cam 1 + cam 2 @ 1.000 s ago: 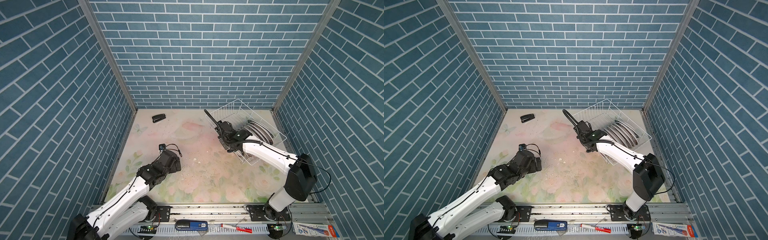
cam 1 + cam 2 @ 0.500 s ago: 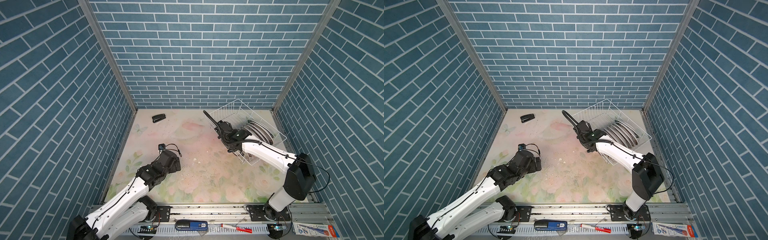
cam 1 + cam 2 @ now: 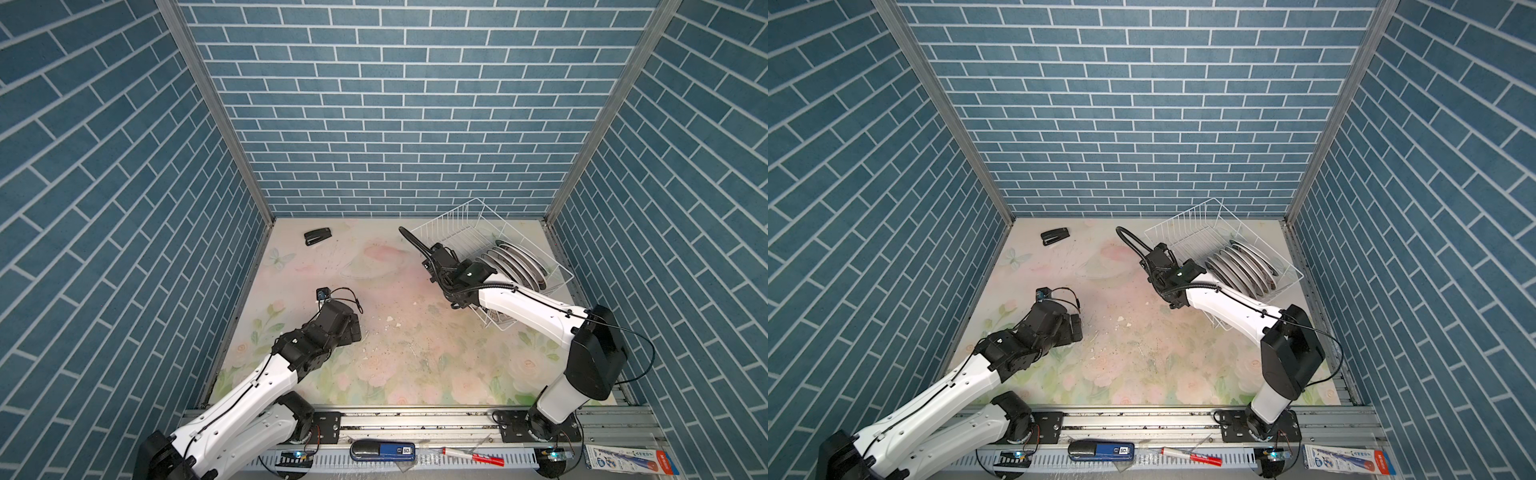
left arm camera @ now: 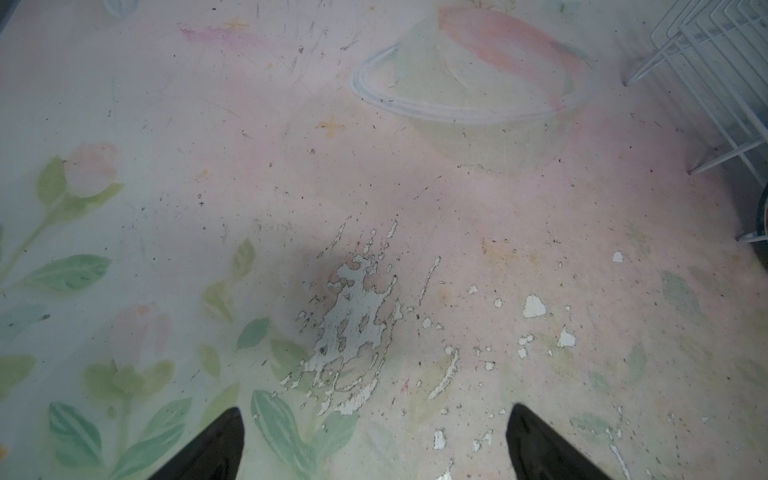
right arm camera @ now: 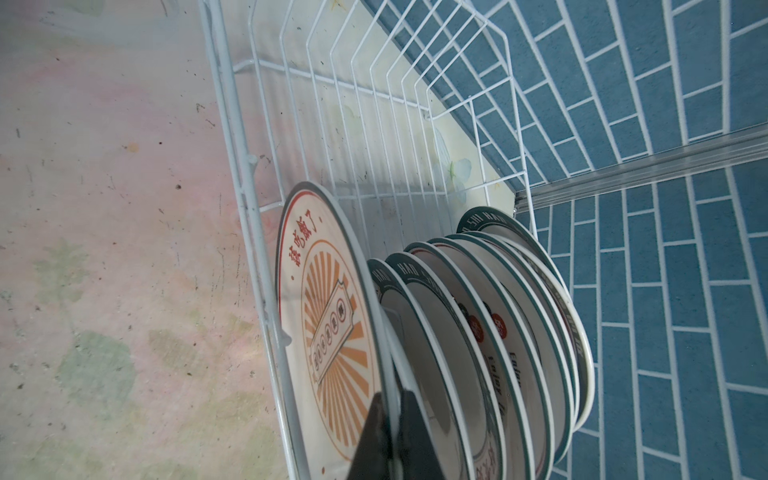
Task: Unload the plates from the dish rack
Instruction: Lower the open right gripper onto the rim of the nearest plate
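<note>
The white wire dish rack [image 3: 469, 216] [image 3: 1187, 224] [image 5: 232, 124] stands at the back right. Several plates [image 3: 519, 266] [image 3: 1246, 266] [image 5: 498, 311] stand on edge in its near half. The nearest plate [image 5: 328, 316] carries an orange sunburst and red Chinese characters. My right gripper [image 5: 392, 399] [image 3: 488, 268] is shut on that plate's rim, one finger on each face. Low over the mat at the left, my left gripper [image 4: 374, 415] [image 3: 355, 328] [image 3: 1075, 326] is open and holds nothing.
A black stapler [image 3: 318, 237] [image 3: 1054, 236] lies at the back left of the floral mat [image 3: 395, 353]. The rack's far half holds only wire dividers. Blue brick walls close in three sides; the right wall is close behind the rack.
My right gripper's fingers have closed onto the rim of the nearest plate. Both arms have stayed nearly where they were.
</note>
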Controlling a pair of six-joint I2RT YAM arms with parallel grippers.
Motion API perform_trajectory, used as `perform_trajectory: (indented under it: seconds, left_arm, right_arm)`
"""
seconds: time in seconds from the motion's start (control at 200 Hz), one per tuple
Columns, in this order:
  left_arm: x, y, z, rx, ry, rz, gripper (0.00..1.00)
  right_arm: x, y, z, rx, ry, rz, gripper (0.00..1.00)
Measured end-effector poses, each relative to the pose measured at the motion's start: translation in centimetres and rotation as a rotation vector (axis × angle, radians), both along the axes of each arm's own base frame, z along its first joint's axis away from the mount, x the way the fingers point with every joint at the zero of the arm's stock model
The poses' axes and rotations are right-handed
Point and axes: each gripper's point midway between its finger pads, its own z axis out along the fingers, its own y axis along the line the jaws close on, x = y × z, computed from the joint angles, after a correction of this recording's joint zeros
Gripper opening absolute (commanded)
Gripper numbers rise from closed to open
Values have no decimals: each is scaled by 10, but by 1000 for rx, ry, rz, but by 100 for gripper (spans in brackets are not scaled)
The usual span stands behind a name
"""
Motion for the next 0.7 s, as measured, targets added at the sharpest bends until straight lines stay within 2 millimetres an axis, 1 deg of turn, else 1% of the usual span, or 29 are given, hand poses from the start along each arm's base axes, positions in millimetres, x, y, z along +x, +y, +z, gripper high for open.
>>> perform_trajectory:
  seconds: [0.33, 0.47, 0.62, 0.7]
  left_arm:
    - [-2, 1, -4, 6, 8, 0, 99]
    - [-1, 0, -4, -3, -1, -2, 99]
    - [0, -2, -5, -16, -12, -8, 99]
    - [0, -2, -5, -19, -17, -9, 99]
  right_arm:
    - [-1, 3, 38, 78, -118, -2, 0]
    - [-2, 2, 53, 94, -159, -1, 0]
    - [-3, 0, 64, 107, -187, -1, 0]
    - [-3, -2, 76, 125, -219, -3, 0]
